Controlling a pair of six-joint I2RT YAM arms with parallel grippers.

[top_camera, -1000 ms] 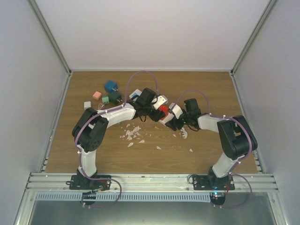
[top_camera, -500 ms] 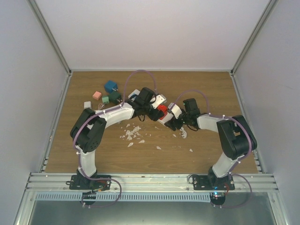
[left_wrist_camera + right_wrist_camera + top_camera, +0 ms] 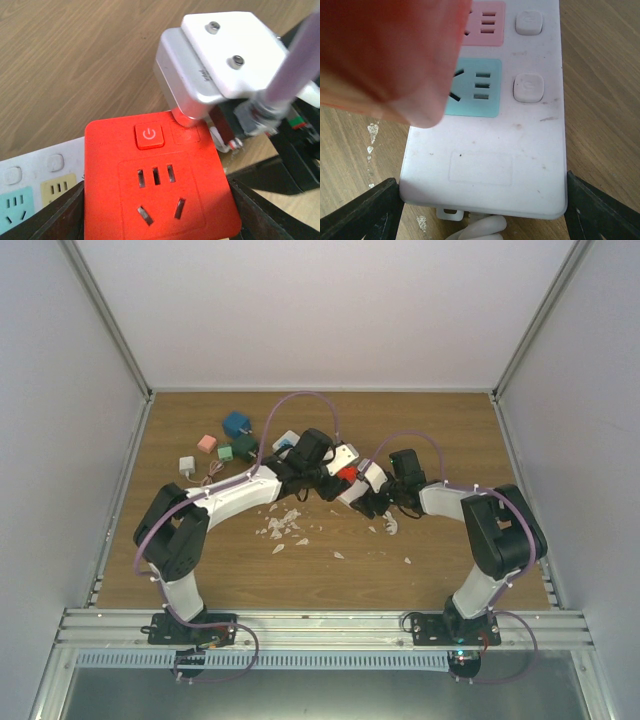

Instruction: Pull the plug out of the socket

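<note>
A red plug block point(image 3: 155, 175) with a power button and outlet slots sits between my left gripper's black fingers point(image 3: 55, 215). The left gripper point(image 3: 335, 478) is shut on it over the socket, a white power strip point(image 3: 352, 492). The strip's blue and yellow faces show at the lower left of the left wrist view point(image 3: 30, 190). My right gripper point(image 3: 362, 500) is shut on the strip's cord end point(image 3: 485, 165), one finger point(image 3: 365, 215) at each side. The red plug point(image 3: 385, 55) looms blurred over the pink and blue faces. I cannot tell whether its pins are seated.
Small plug cubes lie at the back left: blue point(image 3: 237, 424), pink point(image 3: 207, 443), green point(image 3: 226, 452) and white point(image 3: 187, 464). White flakes point(image 3: 285, 525) litter the wooden table. The strip's white cord point(image 3: 480, 231) leaves its near end. Enclosure walls stand on three sides.
My left arm has stretched out, its elbow dropping left and lower. The gripper with the red plug has risen a little. The right arm has barely moved.
</note>
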